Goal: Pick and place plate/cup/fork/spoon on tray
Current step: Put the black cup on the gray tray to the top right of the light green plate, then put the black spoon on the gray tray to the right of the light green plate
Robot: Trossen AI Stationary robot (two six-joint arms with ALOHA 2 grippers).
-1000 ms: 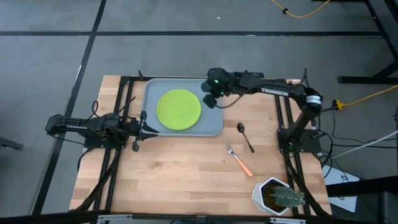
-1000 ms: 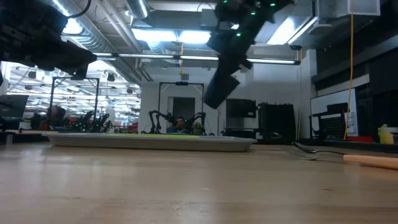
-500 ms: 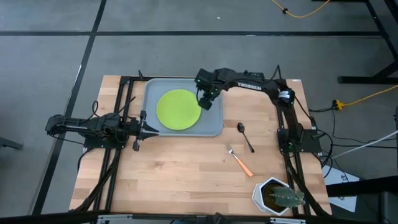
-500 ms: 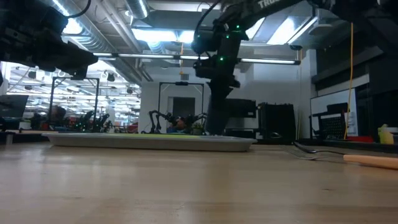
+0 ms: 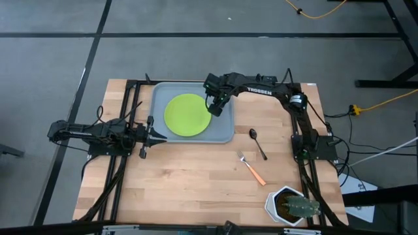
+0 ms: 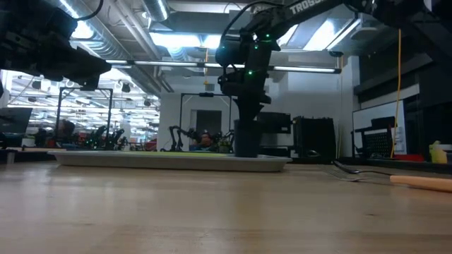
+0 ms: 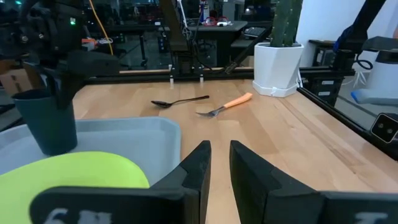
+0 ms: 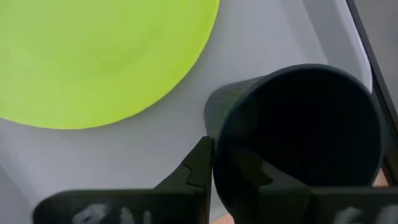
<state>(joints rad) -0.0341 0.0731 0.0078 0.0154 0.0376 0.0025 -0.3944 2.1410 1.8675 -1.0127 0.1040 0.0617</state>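
The lime-green plate [image 5: 187,115] lies flat in the light grey-blue tray [image 5: 225,132]. The black cup [image 7: 46,121] stands upright on the tray floor by the plate's right edge, and my right gripper [image 8: 224,163] is shut on it from above. The dark spoon [image 5: 257,141] and the orange-handled fork [image 5: 251,168] lie on the wood to the right of the tray. My left gripper [image 7: 219,163] is slightly open and empty, level at the tray's near left corner. My right gripper holds the cup by its wall at the rim [image 8: 219,138], one finger [image 8: 252,174] inside the cup and one finger [image 8: 198,165] outside. The fingers point down from above. The cup is upright with its base [image 7: 53,149] on the tray floor.
A white hexagonal pot with a cactus [image 5: 290,205] stands at the table's near right corner. Bare wood lies in front of the tray. Black frame rails run along the table's left and right sides.
My right gripper has carried the cup from over the tray's far right corner toward the left and down. The cup hung tilted and clear a second ago; it now stands upright on the tray beside the plate. The gripper has stayed shut on it.
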